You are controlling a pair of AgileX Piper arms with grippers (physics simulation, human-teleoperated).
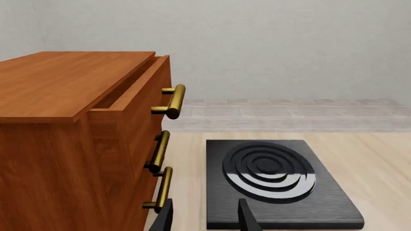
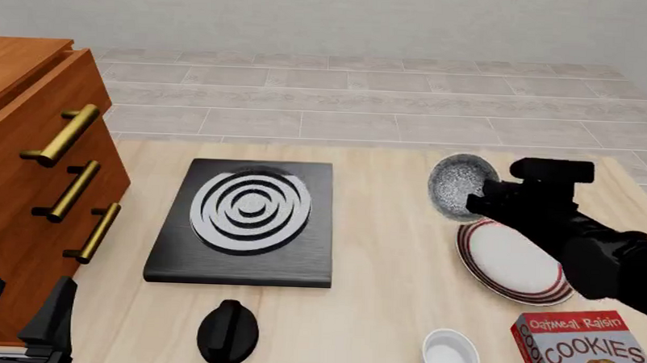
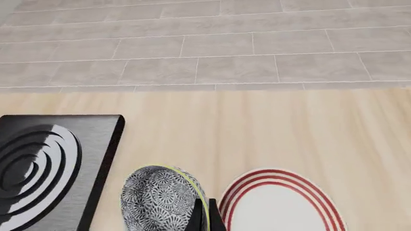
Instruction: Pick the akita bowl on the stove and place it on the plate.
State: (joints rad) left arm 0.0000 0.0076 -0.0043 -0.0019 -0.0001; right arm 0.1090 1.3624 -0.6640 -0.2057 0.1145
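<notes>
Only the front view takes in the whole surface (image 2: pixel 383 313): one stove (image 2: pixel 247 223), one plate (image 2: pixel 514 265), one akita bowl (image 2: pixel 458 186), one plain white bowl (image 2: pixel 450 355), one black knob (image 2: pixel 228 331), one cookie box (image 2: pixel 587 352) and one wooden cabinet (image 2: pixel 27 195) with three brass handles. There the right tool (image 2: pixel 484 205) is clenched on the akita bowl's rim and holds it tilted in the air, off the stove and just beyond the plate's far-left edge, the dark arm crossing over the plate's right side. The right wrist view shows what the front view cannot: the bowl's patterned grey outside (image 3: pixel 160 197) and pale rim pinched between the tool's fingers (image 3: pixel 200 219), with the plate's red stripes (image 3: pixel 276 202) just beside it and the stove's corner (image 3: pixel 57 168) on the other side. The left wrist view shows the bare stove (image 1: pixel 276 183) beside the cabinet (image 1: pixel 70 144), whose top drawer stands slightly open, and the left tool (image 1: pixel 205 219) released, fingers apart, low near the cabinet front; in the front view it sits at the near-left corner (image 2: pixel 22 320).
</notes>
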